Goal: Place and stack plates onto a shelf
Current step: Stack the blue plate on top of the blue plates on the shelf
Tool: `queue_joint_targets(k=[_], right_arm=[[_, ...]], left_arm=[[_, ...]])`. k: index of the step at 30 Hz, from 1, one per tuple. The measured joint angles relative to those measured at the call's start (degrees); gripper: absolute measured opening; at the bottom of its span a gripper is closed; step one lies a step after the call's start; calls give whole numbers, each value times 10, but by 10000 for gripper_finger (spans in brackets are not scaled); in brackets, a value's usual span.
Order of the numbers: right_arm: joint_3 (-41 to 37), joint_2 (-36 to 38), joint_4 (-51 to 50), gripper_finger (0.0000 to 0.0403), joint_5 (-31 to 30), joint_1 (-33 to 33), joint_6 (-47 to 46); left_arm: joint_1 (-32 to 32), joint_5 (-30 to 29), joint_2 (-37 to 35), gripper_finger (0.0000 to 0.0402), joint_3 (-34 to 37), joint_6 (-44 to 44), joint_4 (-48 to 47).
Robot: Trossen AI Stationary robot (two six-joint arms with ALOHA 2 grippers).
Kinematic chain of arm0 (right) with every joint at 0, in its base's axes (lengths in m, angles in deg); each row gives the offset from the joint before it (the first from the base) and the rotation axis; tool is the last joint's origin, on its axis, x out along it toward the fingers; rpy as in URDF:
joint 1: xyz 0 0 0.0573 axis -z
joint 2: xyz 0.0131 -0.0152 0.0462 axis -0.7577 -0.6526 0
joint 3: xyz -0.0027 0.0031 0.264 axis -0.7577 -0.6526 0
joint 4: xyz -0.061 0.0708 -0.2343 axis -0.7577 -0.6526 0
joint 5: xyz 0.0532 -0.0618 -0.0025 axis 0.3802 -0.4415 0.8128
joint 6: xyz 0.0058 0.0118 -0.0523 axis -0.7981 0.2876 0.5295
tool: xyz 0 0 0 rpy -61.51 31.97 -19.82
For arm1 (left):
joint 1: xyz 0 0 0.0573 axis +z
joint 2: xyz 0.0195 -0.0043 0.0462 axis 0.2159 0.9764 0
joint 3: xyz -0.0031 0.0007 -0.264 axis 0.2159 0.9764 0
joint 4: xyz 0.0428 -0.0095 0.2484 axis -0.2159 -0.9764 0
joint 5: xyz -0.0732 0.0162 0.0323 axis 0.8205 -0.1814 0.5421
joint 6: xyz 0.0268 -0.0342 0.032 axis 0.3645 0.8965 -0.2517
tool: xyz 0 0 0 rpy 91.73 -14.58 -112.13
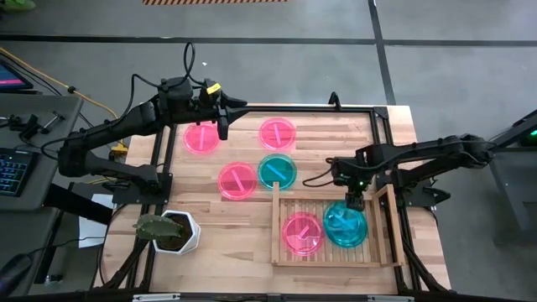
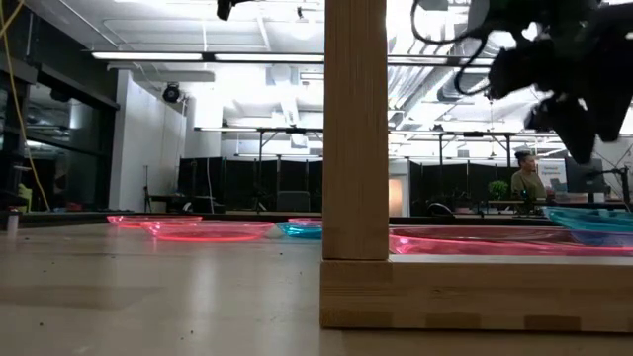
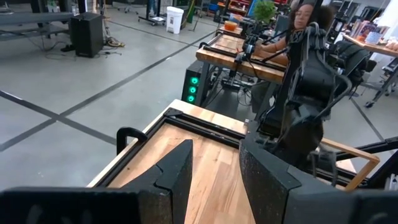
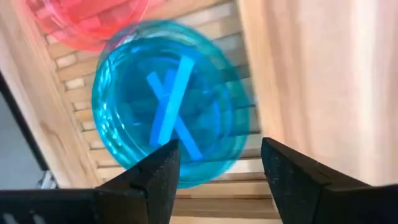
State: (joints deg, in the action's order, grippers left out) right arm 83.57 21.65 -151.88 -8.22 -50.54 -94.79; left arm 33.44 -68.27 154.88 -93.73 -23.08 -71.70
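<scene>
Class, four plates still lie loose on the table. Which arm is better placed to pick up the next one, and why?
Probably the right. The left tool hangs part open high above the table, pointing nearly level, while the right tool is open above the teal stack on the shelf, low and nearer to a loose plate.

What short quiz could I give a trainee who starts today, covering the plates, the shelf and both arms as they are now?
1. How many plates lie on the table outside the shelf?
2. True or false: the right tool is shut on a pink plate.
3. The left tool hovers nearest to: A) a pink plate on the table; B) the plant pot; C) the shelf.

Key:
1. Four: three pink, one teal.
2. False. It is open above the teal stack on the shelf.
3. A.
</scene>
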Motion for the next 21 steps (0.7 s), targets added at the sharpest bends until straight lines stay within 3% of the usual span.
queue_joint_targets(k=[8, 16, 21], right_arm=[[40, 4, -17, 208, -13, 0, -20], [40, 4, 65, 208, -14, 0, -43], [40, 4, 107, 208, -50, 0, -56]], left_arm=[[0, 0, 0, 122, 0, -4, 0], [0, 0, 0, 122, 0, -3, 0], [0, 0, 0, 122, 0, 11, 0]])
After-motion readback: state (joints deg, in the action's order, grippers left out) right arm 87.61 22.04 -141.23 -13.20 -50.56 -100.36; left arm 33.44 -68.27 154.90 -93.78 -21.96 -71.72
